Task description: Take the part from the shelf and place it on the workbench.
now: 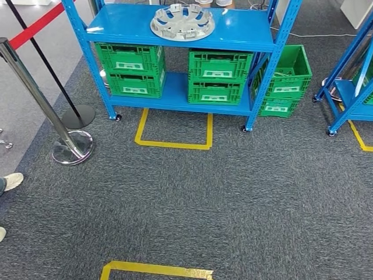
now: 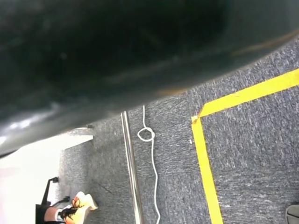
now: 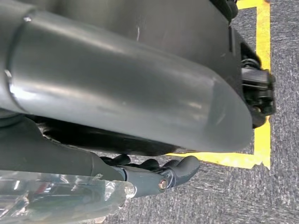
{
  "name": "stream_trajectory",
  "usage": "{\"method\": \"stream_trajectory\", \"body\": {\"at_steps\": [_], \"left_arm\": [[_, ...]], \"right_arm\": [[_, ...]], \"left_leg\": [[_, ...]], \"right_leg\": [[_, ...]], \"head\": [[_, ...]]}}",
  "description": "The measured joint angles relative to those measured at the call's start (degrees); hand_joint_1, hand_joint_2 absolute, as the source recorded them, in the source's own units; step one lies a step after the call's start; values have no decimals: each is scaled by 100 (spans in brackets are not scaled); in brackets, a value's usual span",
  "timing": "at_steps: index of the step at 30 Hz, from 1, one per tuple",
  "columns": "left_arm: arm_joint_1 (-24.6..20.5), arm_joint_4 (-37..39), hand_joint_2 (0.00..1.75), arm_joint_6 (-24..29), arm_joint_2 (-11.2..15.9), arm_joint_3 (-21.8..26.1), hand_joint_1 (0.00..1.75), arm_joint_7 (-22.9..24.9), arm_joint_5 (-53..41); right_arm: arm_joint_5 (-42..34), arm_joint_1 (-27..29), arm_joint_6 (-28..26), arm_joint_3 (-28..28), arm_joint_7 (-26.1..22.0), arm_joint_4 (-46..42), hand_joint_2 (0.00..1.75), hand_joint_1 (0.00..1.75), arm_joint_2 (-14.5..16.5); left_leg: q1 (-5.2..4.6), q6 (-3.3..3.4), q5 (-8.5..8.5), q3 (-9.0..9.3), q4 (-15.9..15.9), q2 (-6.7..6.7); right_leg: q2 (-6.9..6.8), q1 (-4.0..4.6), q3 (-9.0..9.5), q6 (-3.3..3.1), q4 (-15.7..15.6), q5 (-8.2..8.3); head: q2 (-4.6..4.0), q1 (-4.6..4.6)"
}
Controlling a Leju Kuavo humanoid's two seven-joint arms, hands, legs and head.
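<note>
The scene is seen by the head view from high up, facing forward and down over grey carpet (image 1: 220,204) toward a blue shelf (image 1: 185,29), which is held at some distance. A yellow tape outline (image 1: 173,143) is framed in front of it, another (image 1: 156,269) at the lower edge. The left wrist view is aimed down at the floor from close range (turned on its side), where carpet (image 2: 253,154) and yellow tape (image 2: 206,172) are taken in. The right wrist view is likewise pointed floorward, with the right hand (image 3: 155,175) close before the lens. Carpet and tape are shared by all three.
</note>
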Motion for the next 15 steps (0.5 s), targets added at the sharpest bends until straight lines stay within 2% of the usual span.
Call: {"method": "stream_trajectory", "body": {"at_steps": [2, 3, 4, 5, 8, 9, 11, 13, 14, 15], "left_arm": [[15, -4, 0, 21, -1, -36, 0, 7, 0], [22, -5, 0, 27, -1, -53, 0, 8, 0], [26, -8, 0, 32, -1, -68, 0, 8, 0], [27, -11, 0, 34, 0, -78, 0, 8, 0], [26, -22, 0, 39, 1, -91, 0, 9, 1], [26, -26, 0, 41, 2, -94, 0, 9, 3], [27, -33, 0, 45, 2, -99, 0, 13, 12], [30, -36, 0, 47, 2, -101, 0, 19, 21], [33, -36, 0, 46, 2, -101, 0, 22, 25], [35, -36, 0, 46, 2, -101, 0, 24, 27]], "right_arm": [[-1, 4, 1, 0, 15, 0, 0, 0, -1], [-1, 4, 2, 0, 20, 0, 0, 0, -1], [-1, 4, 3, 0, 22, 0, 0, 0, -1], [1, 3, 5, 0, 22, 0, 0, 0, -1], [0, 1, 13, 0, 22, -1, 0, 0, 1], [-1, 0, 14, 0, 22, -1, 0, 0, 1], [-2, 1, 13, 0, 25, -1, 0, 0, 2], [-2, 3, 11, 0, 26, 0, 0, 0, 2], [-2, 4, 10, 0, 26, 0, 0, 0, 2], [-2, 5, 9, 0, 26, 0, 0, 0, 2]], "left_leg": [[4, -27, -53, 80, 1, -18], [-6, -55, -84, 113, 11, -26], [-16, -83, -110, 134, 18, -33], [-26, -112, -126, 143, 19, -36], [-23, -186, -156, 149, 17, -36], [-20, -215, -217, 114, 101, -31], [-13, -271, -499, -147, 634, -19], [-5, -303, -799, -588, 1424, -16], [-3, -308, -819, -744, 1658, -16], [-2, -305, -721, -799, 1683, -15]], "right_leg": [[0, -8, 302, -9, -710, 463], [4, -9, 469, -23, -1080, 631], [11, -7, 597, -48, -1335, 726], [19, -1, 658, -81, -1451, 746], [30, -1, 686, -194, -1475, 735], [25, -13, 693, -227, -1486, 734], [5, -32, 709, -282, -1499, 721], [-10, -33, 721, -318, -1499, 697], [-11, -33, 734, -326, -1499, 683], [-7, -34, 755, -327, -1498, 667]], "head": [[0, 2], [0, 3], [0, 0], [0, -2], [0, -6], [0, -16], [0, -43], [0, -57], [0, -59], [0, -58]]}}
